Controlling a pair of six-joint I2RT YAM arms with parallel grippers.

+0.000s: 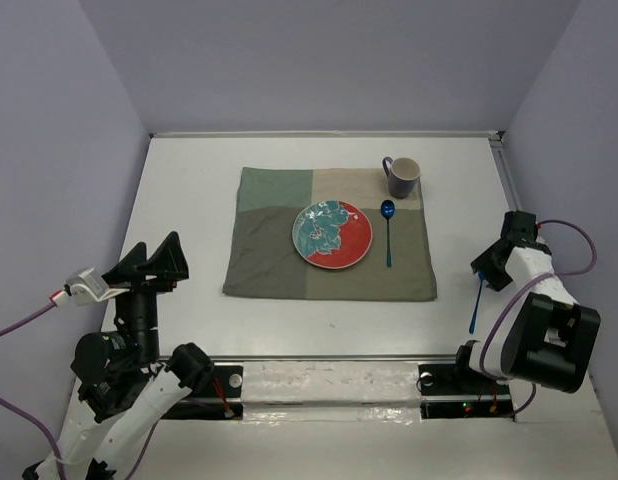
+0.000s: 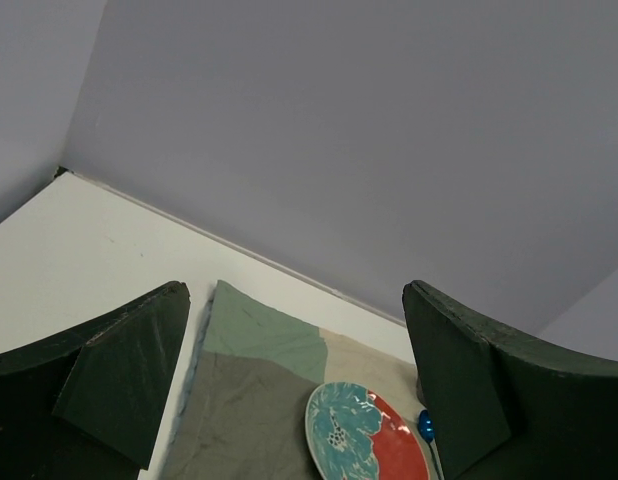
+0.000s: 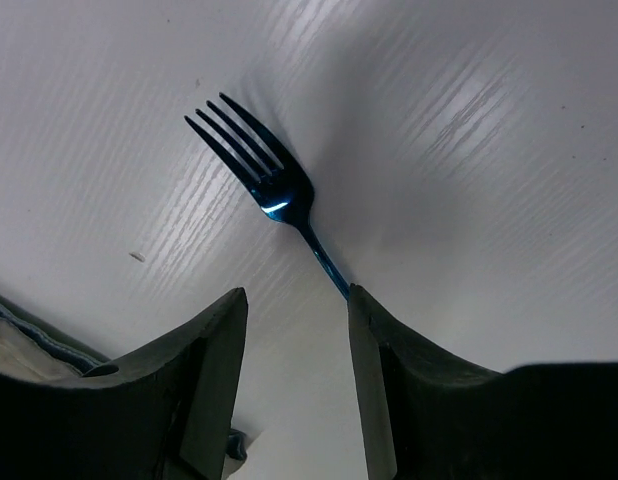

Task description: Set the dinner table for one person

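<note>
Centrally on the dinner table [image 1: 189, 200], the broad white top between lavender walls, lies a green patchwork placemat [image 1: 264, 260]. On it sits a plate [image 1: 332, 234] with a teal and red pattern showing across its face. A blue spoon [image 1: 388, 230] lies on the cloth just to the plate's right. A grey mug [image 1: 402, 177] stands upright on the placemat's far right corner, handle to the left; its inside looks pale, and I cannot tell whether anything is in it. The left gripper [image 1: 154, 262] hangs above the table's left edge with its jaws spread wide and nothing between them. Near the right edge, off the placemat, the right gripper [image 3: 294, 295] points down at a blue fork [image 3: 279, 195]. Its jaws stand apart, and the fork's thin handle passes out of sight beneath the tip of one of its fingers [image 3: 389, 380].
</note>
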